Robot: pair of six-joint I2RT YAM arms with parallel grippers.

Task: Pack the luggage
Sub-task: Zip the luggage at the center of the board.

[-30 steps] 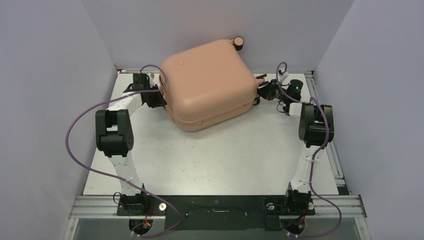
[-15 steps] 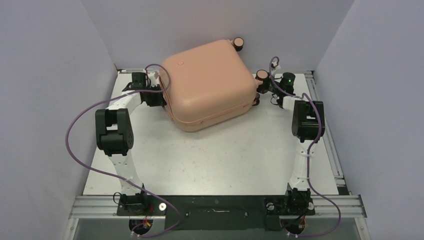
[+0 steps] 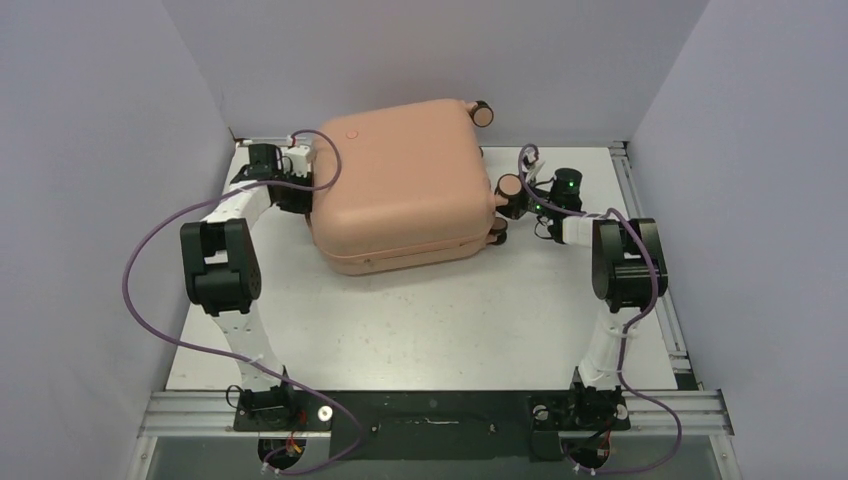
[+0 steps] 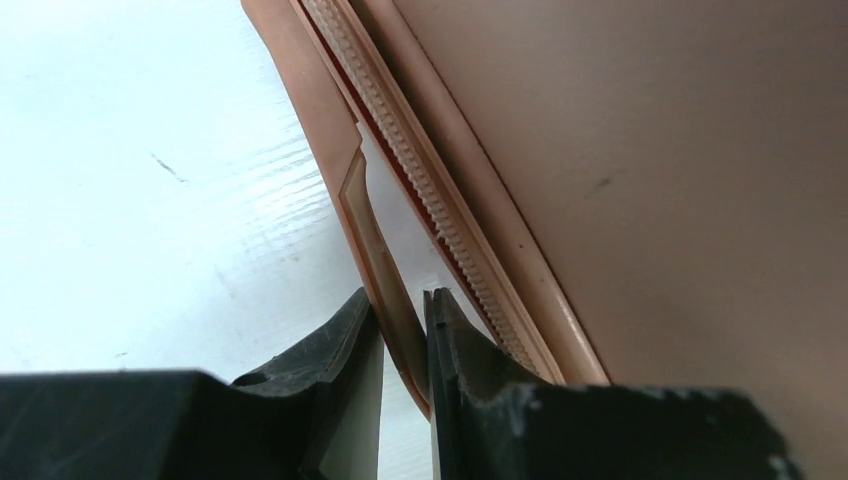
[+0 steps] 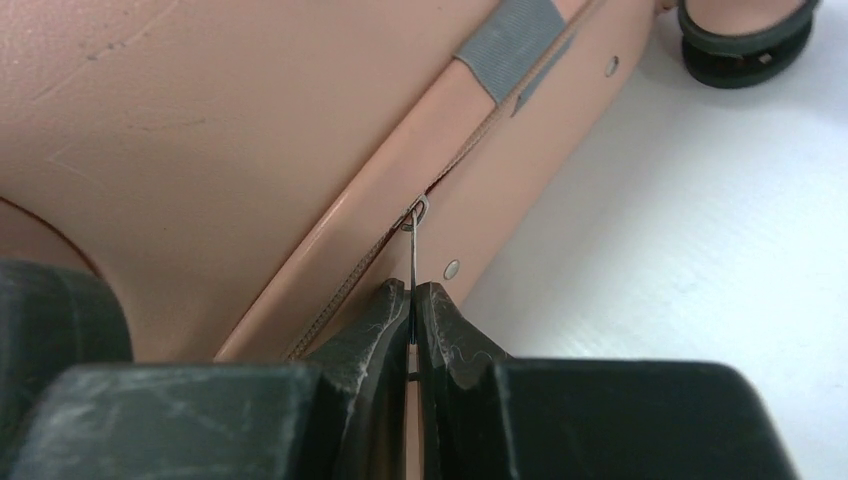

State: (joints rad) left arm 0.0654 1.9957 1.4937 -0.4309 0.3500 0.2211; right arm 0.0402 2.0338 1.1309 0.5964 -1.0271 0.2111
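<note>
Luggage [image 3: 400,185]: shut, lying flat at far centre of table [image 3: 430,330], skewed to its edges.

Right side: right gripper [image 5: 410,292] pinched closed on the thin zipper pull [image 5: 413,250].

Left side: left gripper [image 4: 400,310] closed on the side handle [image 4: 372,235], just beside the zipper teeth [image 4: 400,150].

Risks, as judged:
- The pull slips from the pads if the drag leaves the seam line.
- The case swivels if the handle hold gives.
- The caster wheel [image 3: 511,187] near the right wrist may snag.
</note>
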